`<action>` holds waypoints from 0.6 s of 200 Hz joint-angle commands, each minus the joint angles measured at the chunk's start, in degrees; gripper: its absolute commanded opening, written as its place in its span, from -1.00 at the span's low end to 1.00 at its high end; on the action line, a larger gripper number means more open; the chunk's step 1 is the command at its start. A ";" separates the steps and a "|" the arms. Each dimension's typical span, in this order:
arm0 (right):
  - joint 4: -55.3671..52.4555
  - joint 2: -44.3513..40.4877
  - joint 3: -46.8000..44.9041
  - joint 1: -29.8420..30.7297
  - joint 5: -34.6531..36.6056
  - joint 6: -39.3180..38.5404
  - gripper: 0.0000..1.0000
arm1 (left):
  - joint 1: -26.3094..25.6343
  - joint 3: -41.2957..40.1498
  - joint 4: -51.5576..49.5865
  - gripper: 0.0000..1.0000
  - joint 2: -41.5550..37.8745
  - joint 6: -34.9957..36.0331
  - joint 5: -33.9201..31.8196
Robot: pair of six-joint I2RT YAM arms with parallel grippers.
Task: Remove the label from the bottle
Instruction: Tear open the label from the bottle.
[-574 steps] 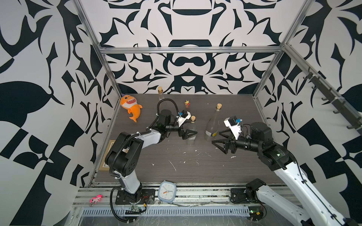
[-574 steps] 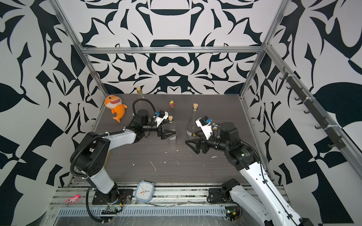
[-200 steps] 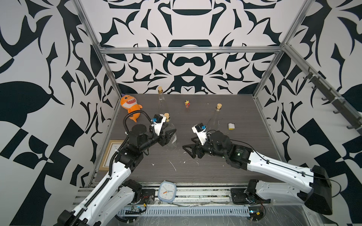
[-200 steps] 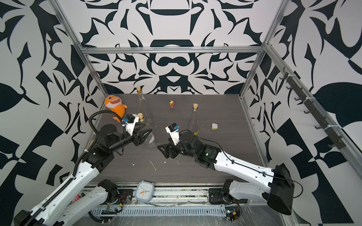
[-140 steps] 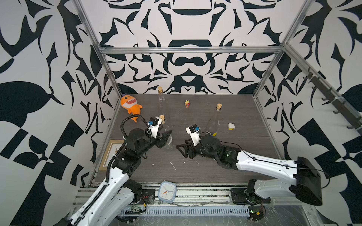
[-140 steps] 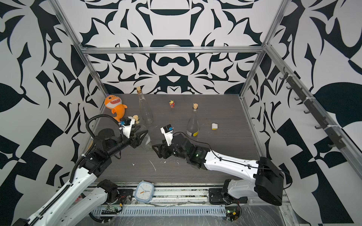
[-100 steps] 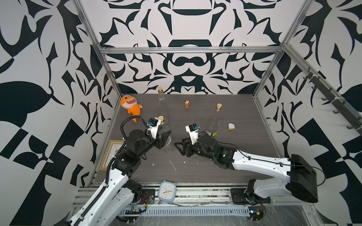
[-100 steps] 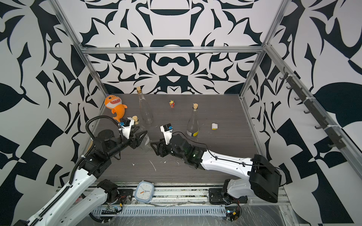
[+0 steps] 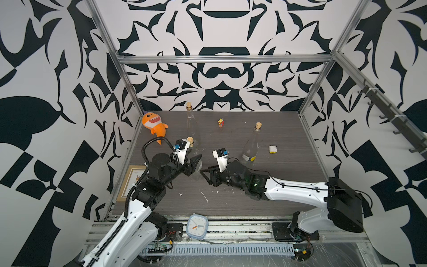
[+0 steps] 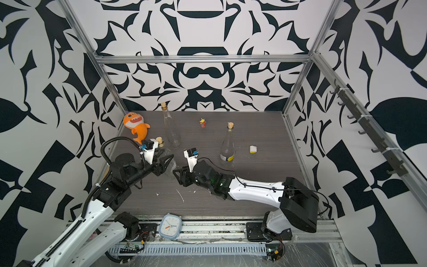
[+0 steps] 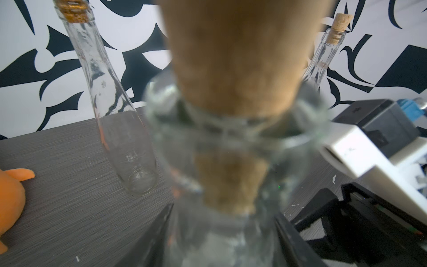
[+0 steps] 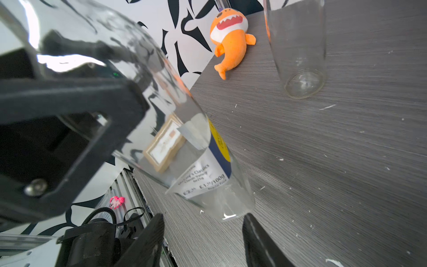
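Note:
My left gripper (image 9: 194, 164) is shut on a clear glass bottle (image 12: 175, 111) with a cork (image 9: 190, 139), held tilted above the table at front left. In the left wrist view its black jaws press both sides of the bottle's neck. A white label (image 12: 203, 172) with a blue and yellow band wraps the bottle near its base. My right gripper (image 12: 203, 227) is open just short of that base, with nothing between its fingers (image 12: 152, 240). In both top views the right gripper (image 9: 206, 176) faces the left one across the bottle's lower end.
An unlabelled clear bottle (image 9: 192, 124) stands at the back. Another corked bottle (image 9: 251, 148) with a yellow label stands at middle right, near a loose label roll (image 9: 273, 149). Also here: orange shark plush (image 9: 153, 123), small figurine (image 9: 220, 122), picture frame (image 9: 132, 182), clock (image 9: 196, 226).
The left arm has carried the bottle a little toward the front left. The right arm has followed it leftward, and its jaws have narrowed somewhat.

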 commanded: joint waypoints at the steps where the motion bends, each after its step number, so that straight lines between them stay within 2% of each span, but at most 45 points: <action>1: 3.41 0.00 2.86 0.29 -0.14 0.13 0.15 | -0.24 -0.36 4.12 -1.00 -1.14 0.31 0.46; 73: 4.00 3.27 5.00 0.44 0.27 0.37 0.06 | -0.24 -0.61 4.22 -1.00 -1.92 0.45 1.49; 120: 3.18 3.29 5.02 0.45 1.58 0.32 -0.25 | -0.20 -0.80 4.38 -1.00 -2.57 0.55 2.11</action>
